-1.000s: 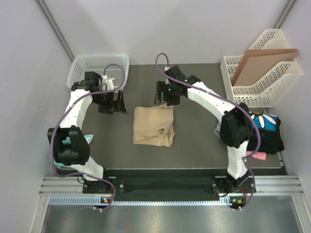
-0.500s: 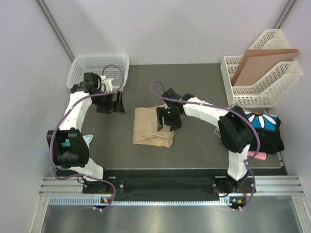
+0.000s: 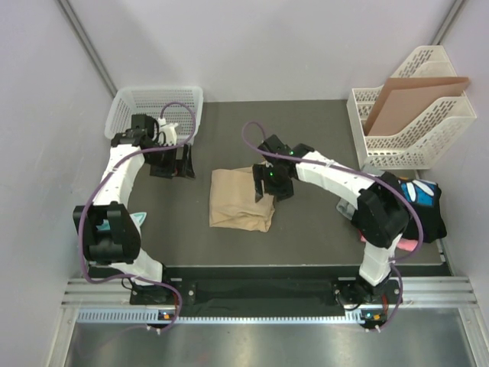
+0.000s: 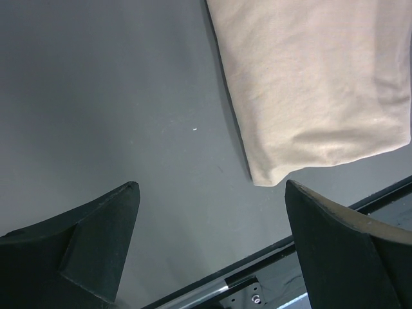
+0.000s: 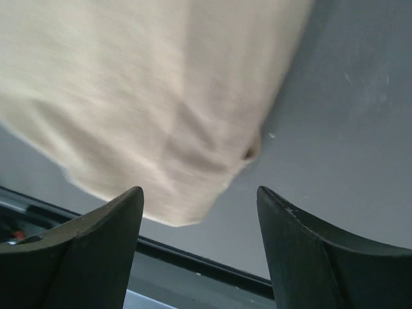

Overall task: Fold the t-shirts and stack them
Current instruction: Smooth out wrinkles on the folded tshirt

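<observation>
The tan t-shirt (image 3: 238,202) lies folded into a rough rectangle in the middle of the dark worktop (image 3: 313,126), flat apart from a few soft creases. The right gripper (image 3: 267,183) hangs over the shirt's right side; in its wrist view the two fingers stand wide apart with the cloth's corner below the gap, and nothing is clamped between them. The left gripper (image 3: 175,163) is apart from the shirt, towards the far left corner, its fingers likewise spread wide over bare worktop and holding nothing. A black t-shirt with a white daisy print (image 3: 425,202) sits bunched at the right edge, partly hidden by the right arm, with a strip of pink cloth (image 3: 408,246) showing at its near side. A white mesh basket (image 3: 157,98) fills the far left corner, and a white file rack (image 3: 428,134) holding a brown cardboard sheet (image 3: 409,95) fills the far right corner. A small teal item (image 3: 141,219) peeks out beside the left arm at the left edge.
</observation>
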You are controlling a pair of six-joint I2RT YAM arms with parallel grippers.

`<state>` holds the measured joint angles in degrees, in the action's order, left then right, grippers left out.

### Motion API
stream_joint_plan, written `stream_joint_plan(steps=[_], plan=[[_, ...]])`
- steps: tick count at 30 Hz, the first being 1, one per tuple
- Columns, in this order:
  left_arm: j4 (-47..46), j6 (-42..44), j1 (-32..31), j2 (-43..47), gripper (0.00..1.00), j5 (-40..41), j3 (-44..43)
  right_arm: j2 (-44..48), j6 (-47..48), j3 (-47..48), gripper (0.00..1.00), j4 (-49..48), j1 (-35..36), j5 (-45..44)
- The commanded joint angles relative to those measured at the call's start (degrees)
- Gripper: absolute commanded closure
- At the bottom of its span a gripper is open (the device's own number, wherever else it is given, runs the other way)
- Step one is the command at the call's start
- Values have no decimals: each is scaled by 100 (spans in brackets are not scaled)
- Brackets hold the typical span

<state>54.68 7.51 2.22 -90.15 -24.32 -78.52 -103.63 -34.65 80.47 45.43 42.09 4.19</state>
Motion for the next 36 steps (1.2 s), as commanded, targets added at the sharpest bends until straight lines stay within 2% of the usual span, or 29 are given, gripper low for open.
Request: stream_joint_plan(steps=[1,5,6,8,11,12,15,17,23,30,36], plan=[[-141,128,7,358,1,111,-84,-139,-23,1505,29,71,186,194],[-80,154,7,384,1,146,-111,-770,-155,2139,28,-235,291,1029],[-80,172,7,393,1,173,-93,-833,-277,2062,28,-419,291,1562],[-71,198,7,428,1,216,-49,-974,-454,1807,28,-1015,300,2075],[-45,277,7,524,1,330,3,-948,-761,1035,28,-1781,274,2665],[-71,312,7,542,1,357,21,-931,-927,519,28,-1992,256,2901],[-80,365,33,604,1,410,74,-939,-1235,-457,28,-2801,160,3280],[-89,357,15,595,1,410,82,-1105,-1289,-777,28,-3171,55,3352],[-62,400,24,612,1,445,135,-1554,-877,-682,28,-2725,-130,3106],[-62,453,15,648,1,560,162,-843,-534,346,27,-1942,-43,2956],[-1,427,15,683,1,472,135,-1298,-657,655,27,-2353,150,3351]])
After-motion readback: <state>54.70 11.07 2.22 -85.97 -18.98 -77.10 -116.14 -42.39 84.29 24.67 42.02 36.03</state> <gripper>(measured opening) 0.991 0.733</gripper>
